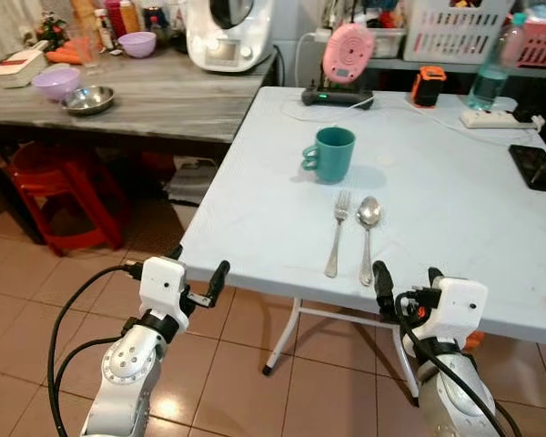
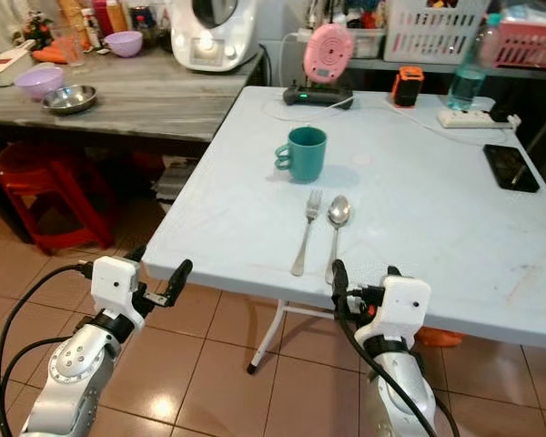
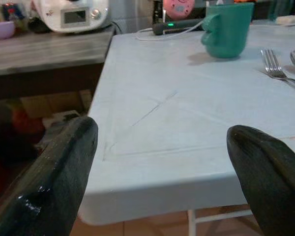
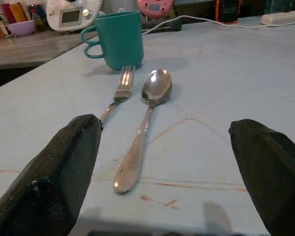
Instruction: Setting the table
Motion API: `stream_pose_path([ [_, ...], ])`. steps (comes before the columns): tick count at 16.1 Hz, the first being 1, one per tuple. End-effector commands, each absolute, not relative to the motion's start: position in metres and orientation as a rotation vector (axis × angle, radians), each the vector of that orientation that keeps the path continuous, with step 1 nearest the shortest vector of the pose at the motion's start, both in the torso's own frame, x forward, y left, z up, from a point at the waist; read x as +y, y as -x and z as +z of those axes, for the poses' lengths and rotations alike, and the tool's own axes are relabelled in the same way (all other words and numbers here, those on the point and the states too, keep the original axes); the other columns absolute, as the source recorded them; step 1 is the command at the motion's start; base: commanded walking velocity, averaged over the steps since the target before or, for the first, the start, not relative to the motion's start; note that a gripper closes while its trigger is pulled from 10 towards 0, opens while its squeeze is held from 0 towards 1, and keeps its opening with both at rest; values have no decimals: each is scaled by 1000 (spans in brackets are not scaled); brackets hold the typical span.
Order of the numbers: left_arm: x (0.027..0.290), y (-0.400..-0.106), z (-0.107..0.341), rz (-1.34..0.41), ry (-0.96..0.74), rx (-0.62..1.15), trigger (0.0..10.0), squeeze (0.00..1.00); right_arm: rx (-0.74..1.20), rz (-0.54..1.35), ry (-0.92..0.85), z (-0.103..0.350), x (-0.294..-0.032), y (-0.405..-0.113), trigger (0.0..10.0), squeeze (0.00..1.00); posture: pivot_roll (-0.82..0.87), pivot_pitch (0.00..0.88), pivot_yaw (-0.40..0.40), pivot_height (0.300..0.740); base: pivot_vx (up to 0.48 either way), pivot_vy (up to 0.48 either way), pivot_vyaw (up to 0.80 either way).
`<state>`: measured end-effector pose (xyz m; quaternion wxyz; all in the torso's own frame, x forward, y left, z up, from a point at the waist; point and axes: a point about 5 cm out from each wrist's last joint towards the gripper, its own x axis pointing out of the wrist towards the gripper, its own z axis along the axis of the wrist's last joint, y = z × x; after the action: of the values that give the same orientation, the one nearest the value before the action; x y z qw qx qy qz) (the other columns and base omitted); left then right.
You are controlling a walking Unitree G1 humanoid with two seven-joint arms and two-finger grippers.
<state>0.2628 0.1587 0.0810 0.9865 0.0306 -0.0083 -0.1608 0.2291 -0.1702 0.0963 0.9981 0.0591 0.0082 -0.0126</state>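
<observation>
A teal mug (image 1: 330,153) stands upright on the pale blue desk (image 1: 455,209), handle to the robot's left. Just in front of it a fork (image 1: 337,232) and a spoon (image 1: 368,235) lie side by side, handles toward the near edge. The right gripper (image 1: 406,278), fingers wide and empty, hovers at that edge by the spoon's handle. The left gripper (image 1: 197,270), also wide, hangs off the desk's near left corner over tiled floor (image 1: 246,364). The right wrist view shows reddish scratches on the desk.

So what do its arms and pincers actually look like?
Both arms are silver metal with round, bolted joints and looping black cables. Each ends in a white boxy block carrying two long black fingers: the left pincer and the right pincer, which has a small red part beside its block.
</observation>
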Motion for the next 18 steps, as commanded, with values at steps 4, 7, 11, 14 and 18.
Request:
stream_pose_path([
  [4, 160, -261, 81, -336, -54, -14, 10000, 0, -4, -6, -105, 100, -166, -229, 10000, 0, -17, 0, 42, 740, 281, 288, 0],
  [7, 160, -261, 81, -339, -51, -11, 10000, 0, -5, -7, -108, 100, -166, -229, 10000, 0, -17, 0, 42, 740, 160, 350, 0],
  [11, 160, -260, 80, -335, -47, -9, 10000, 0, -4, -1, -108, 100, -165, -230, 10000, 0, -17, 0, 42, 740, 0, 367, 0],
  [14, 158, -259, 79, -328, -38, -5, 10000, 0, -3, 0, -106, 100, -165, -230, 10000, 0, -12, 0, 36, 740, 0, 0, 0],
  [18, 154, -258, 77, -352, -36, 6, 10000, 0, 0, -2, -105, 99, -166, -230, 10000, 0, -12, 0, 35, 740, 0, 0, 0],
])
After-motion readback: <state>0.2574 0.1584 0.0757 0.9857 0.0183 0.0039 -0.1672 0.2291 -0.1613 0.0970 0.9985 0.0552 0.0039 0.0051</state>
